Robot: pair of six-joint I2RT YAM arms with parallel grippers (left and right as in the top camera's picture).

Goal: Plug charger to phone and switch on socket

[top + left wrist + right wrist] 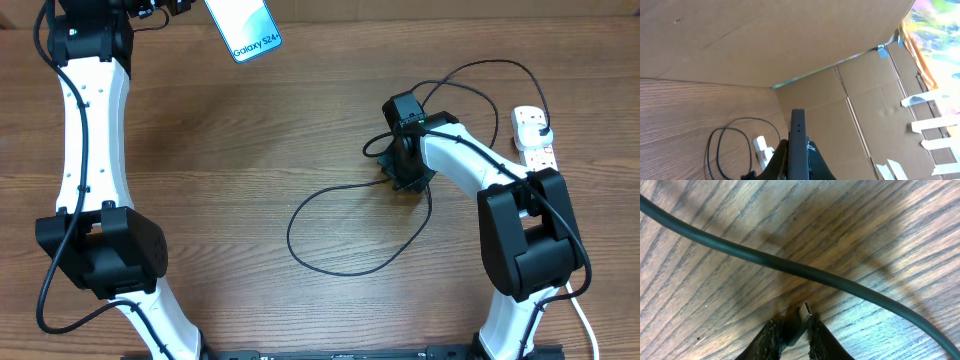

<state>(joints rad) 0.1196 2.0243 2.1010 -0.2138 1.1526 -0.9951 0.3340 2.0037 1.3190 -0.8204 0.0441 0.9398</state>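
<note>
Wood surface (250, 150), overhead: lit phone (245, 28) at the far edge; black charger (330, 268) loops mid-surface towards the white socket (533, 135) at the right edge
Right claw (405, 172), overhead: down on the charger, well apart from the phone
Left wrist: left claw (797, 165) closed onto the phone (797, 132), seen edge-on; cardboard walls (740, 45) behind, socket (762, 147) beyond
Right wrist: right claw (792, 335) nearly closed, around the connector tip (807, 311) but not yet pinching it, which pokes past the fingers; another stretch of cable (790, 267) crosses just ahead
</note>
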